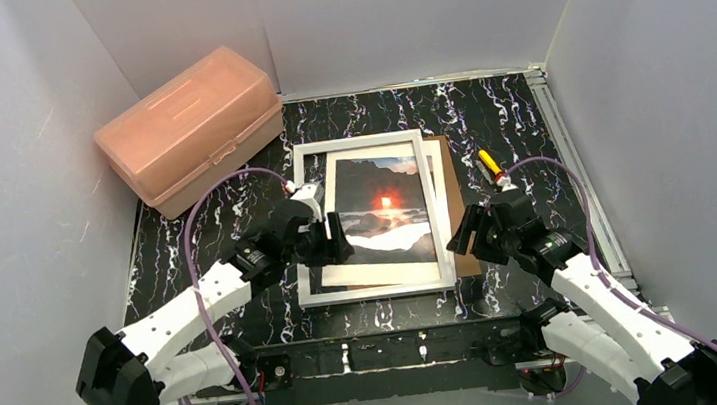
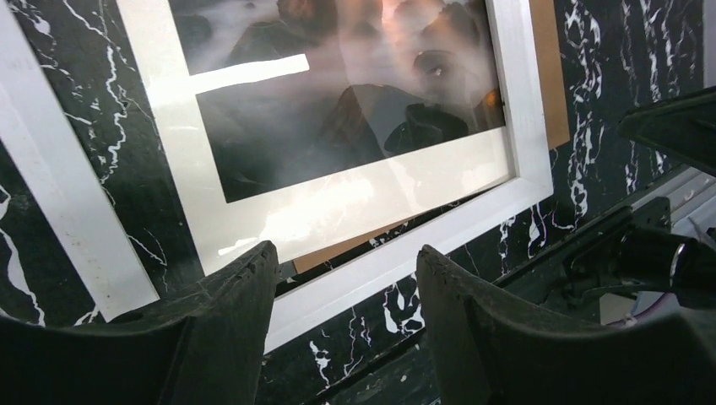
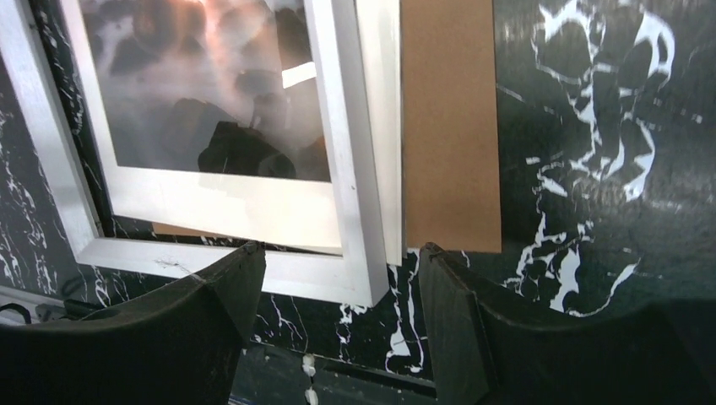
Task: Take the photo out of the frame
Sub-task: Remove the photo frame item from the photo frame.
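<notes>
On the black marbled desk (image 1: 527,124): white frame (image 1: 358,143), lying flat. The photo (image 1: 384,200) sits askew inside its opening, and a brown backing board (image 1: 455,202) juts out at the right. Left claw (image 1: 323,238) spread, empty, over the frame's left rail. Right claw (image 1: 473,231) spread, empty, beside the near right corner. Step, as judged: freeing the seemingly loose print. Next move calls for pinching the print's edge alone and lifting it clear.

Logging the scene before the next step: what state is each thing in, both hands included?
frame, lying flat
photo, face up, askew inside the frame, not out
backing board, sticking out past the frame's right side
pink box, lid shut
left hand, open, empty
right hand, open, empty
</notes>
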Action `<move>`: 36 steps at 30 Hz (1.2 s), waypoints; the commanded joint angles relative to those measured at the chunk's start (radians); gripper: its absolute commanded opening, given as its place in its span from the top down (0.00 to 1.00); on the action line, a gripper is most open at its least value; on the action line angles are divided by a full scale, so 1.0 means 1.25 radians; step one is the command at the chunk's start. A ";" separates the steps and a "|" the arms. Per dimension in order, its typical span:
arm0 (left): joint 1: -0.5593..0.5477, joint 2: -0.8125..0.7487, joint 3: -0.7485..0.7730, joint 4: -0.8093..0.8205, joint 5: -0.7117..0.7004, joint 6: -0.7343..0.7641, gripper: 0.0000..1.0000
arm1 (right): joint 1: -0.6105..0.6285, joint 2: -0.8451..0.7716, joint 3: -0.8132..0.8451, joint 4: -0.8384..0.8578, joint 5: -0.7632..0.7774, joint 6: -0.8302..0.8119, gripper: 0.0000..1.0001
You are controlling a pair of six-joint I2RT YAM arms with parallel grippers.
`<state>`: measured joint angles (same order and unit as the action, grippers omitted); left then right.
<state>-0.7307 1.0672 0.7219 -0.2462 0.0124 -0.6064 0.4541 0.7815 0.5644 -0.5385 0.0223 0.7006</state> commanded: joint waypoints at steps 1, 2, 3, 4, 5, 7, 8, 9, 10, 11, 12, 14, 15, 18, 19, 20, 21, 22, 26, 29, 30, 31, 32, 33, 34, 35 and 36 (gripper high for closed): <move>-0.038 0.061 0.047 -0.044 -0.030 0.022 0.41 | 0.001 -0.027 -0.039 -0.049 -0.035 0.067 0.27; -0.040 0.080 0.053 -0.045 -0.029 0.024 0.41 | 0.001 -0.029 -0.047 -0.050 -0.042 0.075 0.27; -0.042 0.098 0.061 -0.045 -0.028 0.024 0.41 | 0.001 -0.033 -0.057 -0.048 -0.050 0.083 0.28; -0.042 0.119 0.069 -0.044 -0.029 0.024 0.41 | 0.001 -0.036 -0.065 -0.046 -0.056 0.093 0.30; -0.042 0.142 0.079 -0.043 -0.026 0.023 0.42 | 0.002 -0.039 -0.074 -0.045 -0.059 0.103 0.32; -0.042 0.194 0.110 -0.051 -0.023 0.023 0.43 | 0.001 -0.046 -0.089 -0.042 -0.047 0.120 0.38; -0.043 0.220 0.126 -0.057 -0.021 0.022 0.43 | 0.001 -0.050 -0.097 -0.040 -0.037 0.123 0.41; -0.042 0.245 0.145 -0.057 -0.014 0.022 0.44 | 0.001 -0.052 -0.100 -0.036 -0.030 0.124 0.45; -0.042 0.268 0.159 -0.056 -0.011 0.021 0.45 | 0.001 -0.052 -0.100 -0.033 -0.023 0.124 0.47; -0.042 0.287 0.171 -0.053 -0.010 0.019 0.45 | 0.001 -0.051 -0.097 -0.028 -0.022 0.119 0.49; -0.042 0.303 0.181 -0.048 0.012 0.018 0.46 | 0.001 -0.049 -0.094 -0.020 -0.024 0.109 0.51; -0.042 0.338 0.199 -0.035 0.030 0.017 0.46 | 0.001 -0.040 -0.082 -0.008 -0.021 0.081 0.54; -0.042 0.353 0.212 -0.035 0.034 0.014 0.46 | 0.001 -0.033 -0.071 -0.010 0.004 0.070 0.57; -0.042 0.396 0.238 -0.040 0.040 0.002 0.47 | 0.001 0.000 -0.030 -0.007 0.054 0.030 0.70; -0.042 0.407 0.243 -0.042 0.038 -0.004 0.47 | 0.002 0.015 -0.014 -0.004 0.073 0.020 0.75; -0.041 0.414 0.247 -0.044 0.034 -0.008 0.47 | 0.001 0.033 -0.001 0.004 0.088 0.008 0.78; -0.042 0.418 0.250 -0.044 0.030 -0.010 0.47 | 0.002 0.054 0.016 0.016 0.100 -0.005 0.79; -0.042 0.422 0.252 -0.045 0.025 -0.013 0.47 | 0.002 0.077 0.035 0.020 0.114 -0.020 0.78; -0.041 0.433 0.266 -0.052 0.014 -0.014 0.47 | 0.001 0.179 0.113 0.039 0.131 -0.088 0.74; -0.040 0.452 0.286 -0.060 0.010 -0.012 0.47 | -0.005 0.248 0.153 0.061 0.093 -0.121 0.74; -0.042 0.459 0.294 -0.061 0.011 -0.011 0.47 | -0.010 0.259 0.158 0.072 0.084 -0.125 0.74; -0.041 0.468 0.300 -0.062 0.013 -0.010 0.47 | -0.013 0.268 0.161 0.084 0.074 -0.128 0.75; -0.041 0.476 0.310 -0.065 0.014 -0.010 0.47 | -0.016 0.277 0.162 0.097 0.068 -0.130 0.76; -0.041 0.484 0.319 -0.068 0.012 -0.009 0.47 | -0.018 0.284 0.163 0.106 0.064 -0.133 0.82; -0.041 0.490 0.325 -0.069 0.011 -0.011 0.47 | -0.021 0.292 0.163 0.116 0.063 -0.135 0.87; -0.041 0.495 0.329 -0.072 0.006 -0.013 0.48 | -0.025 0.302 0.166 0.122 0.064 -0.137 0.93; -0.040 0.497 0.333 -0.074 0.001 -0.015 0.48 | -0.030 0.314 0.169 0.127 0.063 -0.140 0.98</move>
<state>-0.7811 1.6756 1.0946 -0.3000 0.0387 -0.6212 0.4362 1.1431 0.7303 -0.4446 0.1143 0.5648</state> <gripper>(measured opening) 0.529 0.096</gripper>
